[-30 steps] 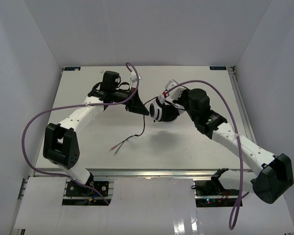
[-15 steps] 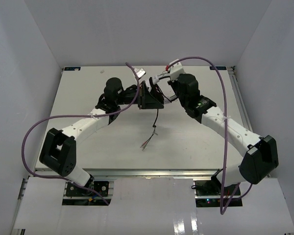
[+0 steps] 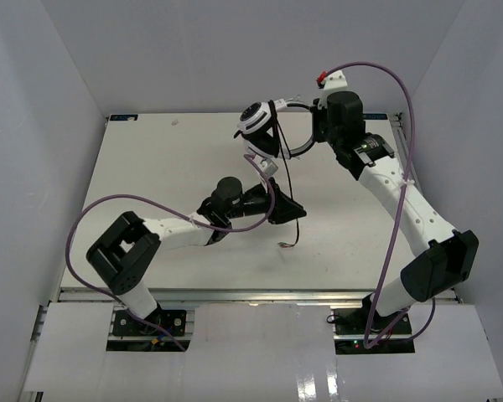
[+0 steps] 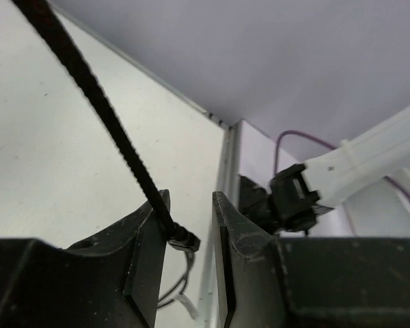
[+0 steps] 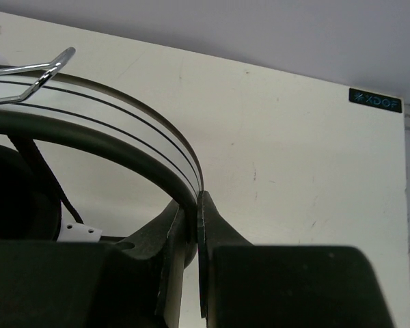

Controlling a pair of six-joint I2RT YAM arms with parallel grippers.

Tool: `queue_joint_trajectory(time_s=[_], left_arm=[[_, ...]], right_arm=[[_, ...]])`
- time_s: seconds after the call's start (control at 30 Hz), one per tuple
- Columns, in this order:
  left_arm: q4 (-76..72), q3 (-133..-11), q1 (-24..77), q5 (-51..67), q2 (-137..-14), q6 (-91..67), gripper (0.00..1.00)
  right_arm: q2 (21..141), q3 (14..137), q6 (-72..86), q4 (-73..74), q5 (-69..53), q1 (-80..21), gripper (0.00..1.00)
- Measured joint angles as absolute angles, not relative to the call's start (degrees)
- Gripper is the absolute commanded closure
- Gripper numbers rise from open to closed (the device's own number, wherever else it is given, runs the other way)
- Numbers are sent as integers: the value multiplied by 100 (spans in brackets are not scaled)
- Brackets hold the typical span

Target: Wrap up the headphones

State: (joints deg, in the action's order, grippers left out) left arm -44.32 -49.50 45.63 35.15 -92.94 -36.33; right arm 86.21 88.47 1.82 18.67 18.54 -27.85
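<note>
Your right gripper is squeezed shut on the thin band of the white, round-cupped headphones. Their long thin black cord slants down between your left gripper's jaws, which stand apart, and it touches one inner side. Left is nearer.

Headphones behind left arm

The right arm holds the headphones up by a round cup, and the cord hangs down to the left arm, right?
Not by a cup: the right wrist view shows the right tool pinching the headphones' thin headband. The cord does hang down to the left tool.
</note>
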Motion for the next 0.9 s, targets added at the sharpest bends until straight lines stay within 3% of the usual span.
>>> queue_joint_trajectory(time_s=[0.17, 0.23, 0.57, 0.77, 0.9], left_arm=[[-5336, -4457, 4733, 2736, -10037, -2883, 91], [-5763, -4168, 4743, 2367, -10121, -2589, 96], [-7045, -3405, 4730, 1403, -9837, -1275, 92], [-6477, -3299, 4283, 2280, -9172, -656, 90], [-5367, -3393, 3863, 3047, -8463, 33, 90]], right_arm=[[8614, 9049, 728, 2321, 909, -2373, 92], [8598, 9054, 886, 2539, 404, -2192, 92], [8444, 9054, 1180, 2817, -2226, -1354, 92], [8115, 9027, -192, 2888, -3947, -1329, 92], [7985, 9329, -1856, 3671, -4347, -1353, 92]])
